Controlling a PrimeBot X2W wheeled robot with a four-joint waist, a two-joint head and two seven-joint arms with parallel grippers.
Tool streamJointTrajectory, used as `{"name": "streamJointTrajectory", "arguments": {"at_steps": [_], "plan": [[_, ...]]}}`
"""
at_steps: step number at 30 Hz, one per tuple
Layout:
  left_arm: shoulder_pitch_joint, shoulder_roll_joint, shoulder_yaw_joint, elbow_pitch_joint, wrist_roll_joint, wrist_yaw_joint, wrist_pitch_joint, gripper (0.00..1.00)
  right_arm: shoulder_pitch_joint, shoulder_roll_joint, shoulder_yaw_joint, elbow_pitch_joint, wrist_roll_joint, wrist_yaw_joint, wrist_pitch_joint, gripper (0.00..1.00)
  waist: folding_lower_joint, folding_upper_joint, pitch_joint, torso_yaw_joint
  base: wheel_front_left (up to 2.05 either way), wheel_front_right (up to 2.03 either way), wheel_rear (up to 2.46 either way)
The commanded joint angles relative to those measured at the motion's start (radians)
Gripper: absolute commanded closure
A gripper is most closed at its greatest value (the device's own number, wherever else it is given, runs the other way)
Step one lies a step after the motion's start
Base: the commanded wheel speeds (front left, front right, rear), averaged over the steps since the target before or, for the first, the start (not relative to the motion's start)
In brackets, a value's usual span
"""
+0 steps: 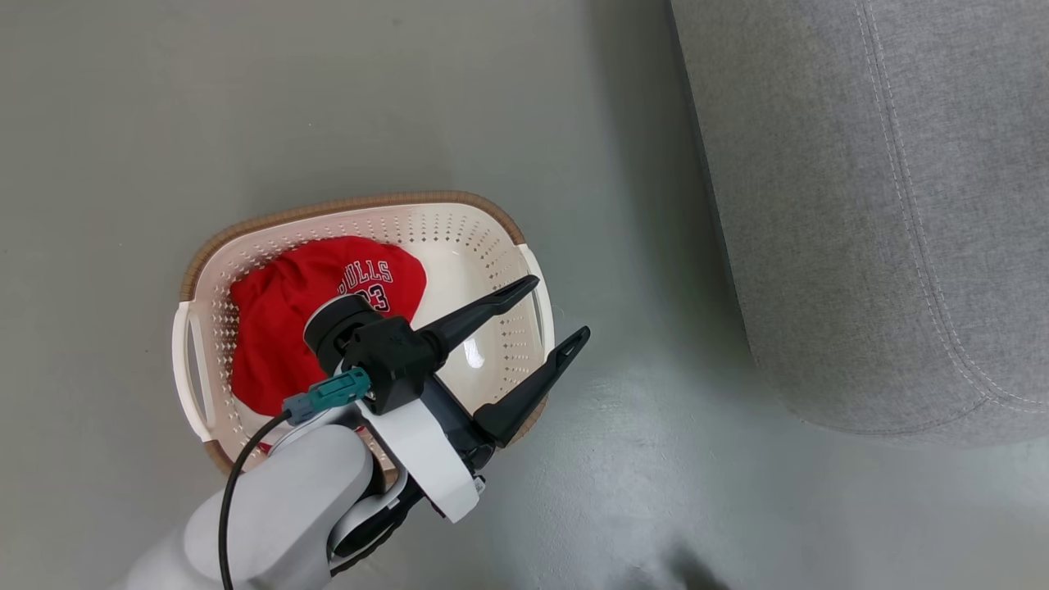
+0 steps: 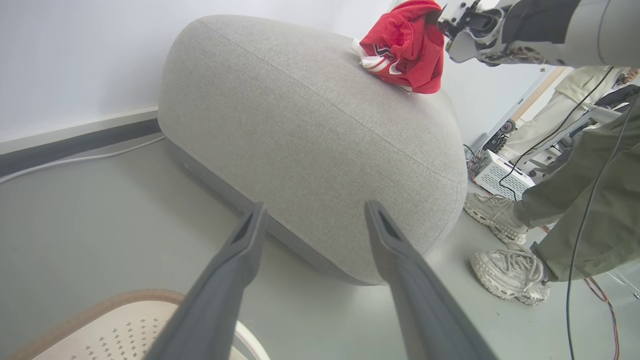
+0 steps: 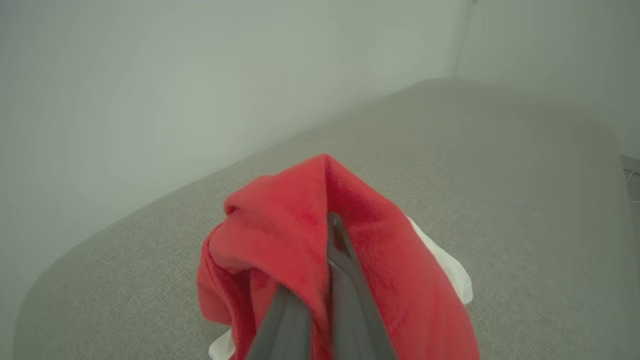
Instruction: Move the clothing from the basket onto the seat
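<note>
A red garment printed "BULLS 23" (image 1: pixel 283 328) lies crumpled in the left half of the cream basket (image 1: pixel 483 233) on the floor. My left gripper (image 1: pixel 558 307) hangs open over the basket's right rim, holding nothing; its fingers point toward the grey seat (image 1: pixel 869 213). In the left wrist view the left gripper (image 2: pixel 314 212) faces the seat (image 2: pixel 310 125). On the seat's top a second red garment with white trim (image 2: pixel 407 45) hangs from my right gripper (image 2: pixel 442 27). In the right wrist view the right gripper (image 3: pixel 334 225) is shut on this garment (image 3: pixel 290 230), whose lower folds touch the seat (image 3: pixel 500 175).
A person in olive trousers (image 2: pixel 590 200) and pale sneakers (image 2: pixel 507 272) stands close to the seat's far corner. A white box (image 2: pixel 502 175) and cables lie on the floor there. Bare grey floor (image 1: pixel 639 459) separates basket and seat. A wall with a dark skirting (image 2: pixel 75 145) runs behind.
</note>
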Motion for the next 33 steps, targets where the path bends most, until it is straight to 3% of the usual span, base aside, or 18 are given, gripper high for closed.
{"name": "streamJointTrajectory", "arguments": {"at_steps": [1,7,8,9,21,33], "plan": [[-0.028,0.017,0.027,-0.02,-0.008,-0.007,-0.006,0.0,0.014,-0.018,-0.003,-0.011,-0.006,0.003,0.007,1.0,0.0,0.0,-0.003,0.0,0.0,0.0,0.0],[-0.024,0.013,0.04,-0.017,-0.013,-0.007,-0.006,0.0,0.039,0.005,-0.022,0.055,-0.009,0.003,0.017,1.0,0.0,0.0,-0.018,0.002,0.0,0.0,0.0],[-0.022,0.012,0.042,-0.016,-0.014,-0.007,-0.006,0.0,0.041,0.012,-0.019,0.068,-0.003,0.003,0.016,0.69,0.0,0.0,-0.023,0.002,0.0,0.0,0.0],[-0.02,0.01,0.044,-0.016,-0.015,-0.007,-0.006,0.0,0.044,0.017,-0.012,0.079,0.001,0.003,0.013,0.0,0.0,0.0,-0.029,0.004,0.0,0.0,0.0],[0.035,-0.035,0.093,0.006,-0.014,-0.007,-0.006,0.0,0.121,0.061,0.206,0.156,0.068,0.003,-0.015,0.0,0.0,0.0,-0.145,0.029,0.0,0.0,0.0],[0.125,-0.081,0.169,0.045,-0.009,-0.007,-0.006,0.0,0.246,0.108,0.474,0.12,0.215,0.003,-0.016,0.0,0.0,0.0,-0.283,0.07,0.0,0.0,0.0]]}}
